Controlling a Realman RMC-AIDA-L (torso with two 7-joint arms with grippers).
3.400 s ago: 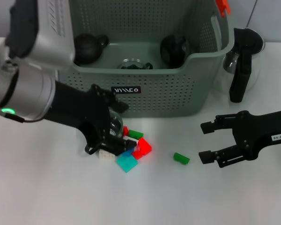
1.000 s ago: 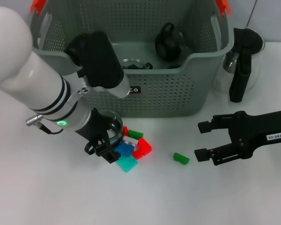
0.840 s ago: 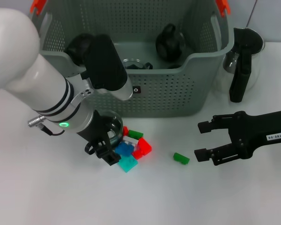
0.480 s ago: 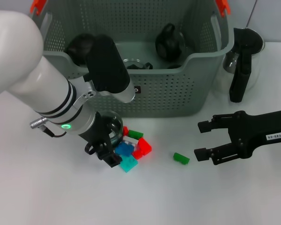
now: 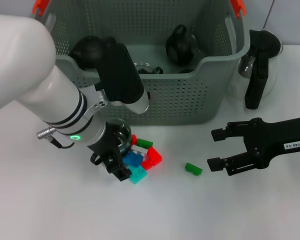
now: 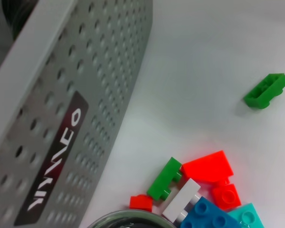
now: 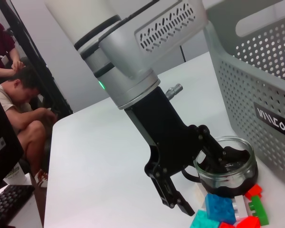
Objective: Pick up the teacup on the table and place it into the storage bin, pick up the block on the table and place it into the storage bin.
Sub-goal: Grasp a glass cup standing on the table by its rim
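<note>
The teacup (image 5: 122, 136) is a clear glass cup standing on the white table in front of the storage bin (image 5: 180, 100). My left gripper (image 5: 119, 156) is down at it and open. In the right wrist view one finger reaches into the teacup (image 7: 226, 165) and the other finger (image 7: 173, 194) stays outside, by its handle. Coloured blocks (image 5: 142, 157) lie piled against the cup; the left wrist view shows them (image 6: 204, 190) below the bin's labelled wall (image 6: 61, 95). A lone green block (image 5: 193, 169) lies right of the pile, and my open right gripper (image 5: 216, 149) hovers just right of it.
A glass pitcher with a black handle (image 5: 257, 65) stands right of the bin. Black round pots (image 5: 180, 45) and a glass piece (image 5: 140, 67) lie inside the bin. My left forearm (image 5: 50, 105) covers the bin's front left. People sit beyond the table (image 7: 19, 109).
My left arm has turned and swung over the bin's front, and its outer finger slid slightly forward and right. The teacup, the blocks and the right gripper have hardly moved.
</note>
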